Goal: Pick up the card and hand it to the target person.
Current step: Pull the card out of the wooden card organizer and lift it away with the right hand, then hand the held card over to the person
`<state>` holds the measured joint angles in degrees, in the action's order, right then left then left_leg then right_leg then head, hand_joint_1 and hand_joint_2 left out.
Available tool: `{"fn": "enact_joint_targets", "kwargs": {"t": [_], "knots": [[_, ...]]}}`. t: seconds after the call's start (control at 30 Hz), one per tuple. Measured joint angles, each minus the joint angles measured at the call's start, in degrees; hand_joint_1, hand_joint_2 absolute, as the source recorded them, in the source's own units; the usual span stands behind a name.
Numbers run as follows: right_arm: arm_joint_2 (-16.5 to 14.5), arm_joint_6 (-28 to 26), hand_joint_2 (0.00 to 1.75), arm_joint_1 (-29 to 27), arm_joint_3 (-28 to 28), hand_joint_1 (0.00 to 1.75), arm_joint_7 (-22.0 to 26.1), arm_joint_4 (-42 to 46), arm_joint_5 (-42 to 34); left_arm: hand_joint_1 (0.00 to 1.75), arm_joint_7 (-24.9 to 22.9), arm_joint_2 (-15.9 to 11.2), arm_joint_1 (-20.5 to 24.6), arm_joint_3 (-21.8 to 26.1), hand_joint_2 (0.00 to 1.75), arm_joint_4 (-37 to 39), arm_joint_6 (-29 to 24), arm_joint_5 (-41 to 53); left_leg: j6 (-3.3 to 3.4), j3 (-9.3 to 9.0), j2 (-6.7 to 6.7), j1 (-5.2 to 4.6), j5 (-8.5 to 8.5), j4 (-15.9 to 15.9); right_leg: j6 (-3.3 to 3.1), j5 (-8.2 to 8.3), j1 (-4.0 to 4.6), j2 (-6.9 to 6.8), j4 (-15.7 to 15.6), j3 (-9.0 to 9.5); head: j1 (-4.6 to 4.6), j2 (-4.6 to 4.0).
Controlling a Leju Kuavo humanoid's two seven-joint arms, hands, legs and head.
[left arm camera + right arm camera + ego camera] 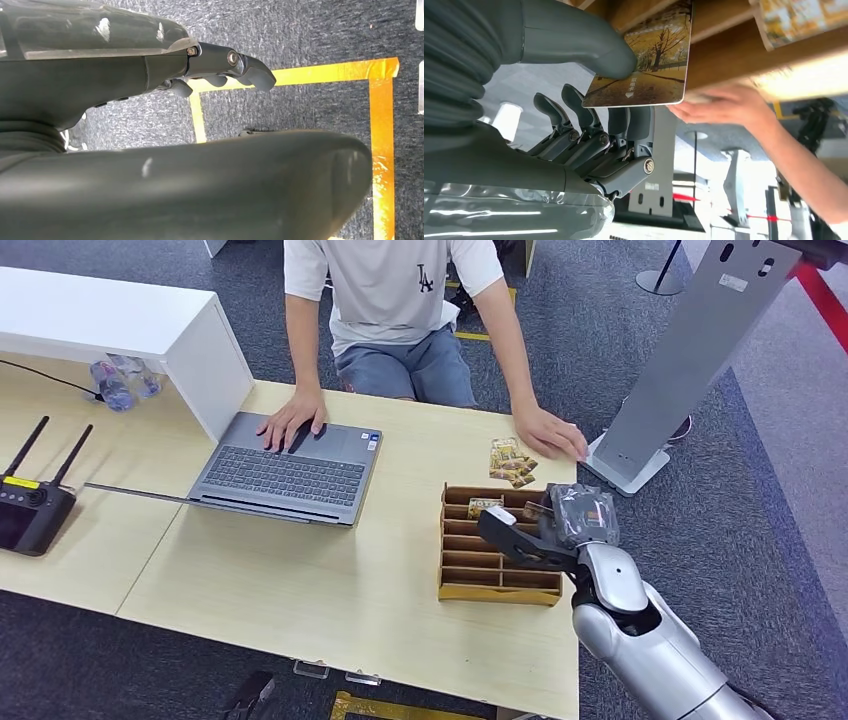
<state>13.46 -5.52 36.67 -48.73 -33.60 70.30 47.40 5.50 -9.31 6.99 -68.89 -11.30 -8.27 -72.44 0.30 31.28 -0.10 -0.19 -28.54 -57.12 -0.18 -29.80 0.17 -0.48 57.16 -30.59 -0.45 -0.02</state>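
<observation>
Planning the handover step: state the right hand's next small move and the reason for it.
Probably lift the card straight out of the wooden card holder. The right hand pinches it between thumb and fingers, yet it still sits among the wooden dividers. The person's hand rests on the table just beyond, so clearing the slot should come before reaching toward it.

"LA" on person's shirt (425,278)

Office or lab workspace with test-floor markings. Indicated by: pale wooden desk (300,590) on grey carpet (120,665); open grey laptop (290,472) at 11 o'clock; black twin-antenna remote controller at 9 o'clock; white shelf riser (120,320); orange floor tape (382,130); grey metal stand (690,350) at 1 o'clock.
</observation>
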Motion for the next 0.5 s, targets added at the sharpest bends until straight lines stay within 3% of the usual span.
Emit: {"fn": "enact_joint_targets", "kwargs": {"t": [0.17, 0.5], "knots": [[1.22, -2.40, 1.75, -0.51, 1.62, 1.57, 0.21, 6.81, 0.17, 0.00, 0.29, 0.00, -0.47, 0.00, 0.00, 0.00, -0.04, -0.24, 0.00, -0.01, 0.00, 0.00, 0.00, 0.00, 0.00, 0.00, 0.00, 0.00, 0.00, 0.00, 0.01, 0.00], [2.59, -12.05, 1.75, -2.49, 5.61, 1.57, 12.00, 17.21, -7.75, 0.00, 0.75, 0.00, -0.62, 0.00, 0.00, 0.00, -0.04, -0.31, 0.00, -0.01, 0.00, 0.00, 0.00, 0.00, 0.00, 0.00, 0.00, 0.01, -0.01, 0.00, 0.01, 0.00]]}}
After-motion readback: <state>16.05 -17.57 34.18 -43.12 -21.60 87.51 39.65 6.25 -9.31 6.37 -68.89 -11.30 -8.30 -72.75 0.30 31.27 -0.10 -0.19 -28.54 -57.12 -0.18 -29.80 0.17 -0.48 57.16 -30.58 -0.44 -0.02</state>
